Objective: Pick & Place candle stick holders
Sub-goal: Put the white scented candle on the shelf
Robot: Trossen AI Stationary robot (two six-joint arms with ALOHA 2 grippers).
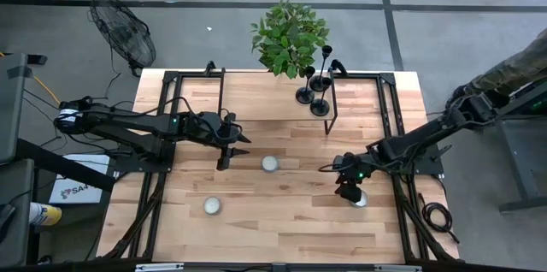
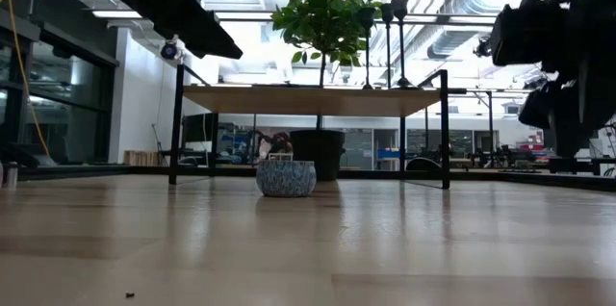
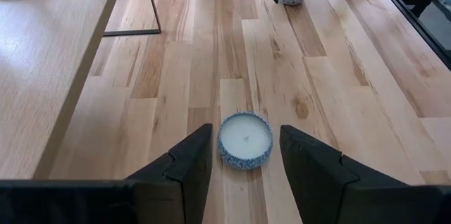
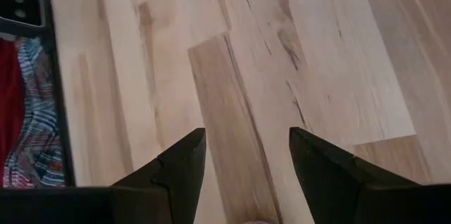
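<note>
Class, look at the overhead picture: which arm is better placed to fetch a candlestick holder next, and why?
Probably the right. The candlestick holders stand at the far edge, right of centre, nearer the right gripper than the left gripper. Both are open and empty.

Robotics lab or workshop in an open industrial hall: a butcher-block worktop (image 1: pixel 282 212) stands on a grey concrete floor (image 1: pixel 479 15) marked with dark lines, a pedestal fan (image 1: pixel 124 31) just beside it. Exposed ceiling ducts (image 2: pixel 452 17), bright overhead lights and glass partitions show beyond. Distant benches with equipment (image 2: pixel 241 140) line the background, and cables (image 1: pixel 438 217) trail off the worktop's edge.
</note>
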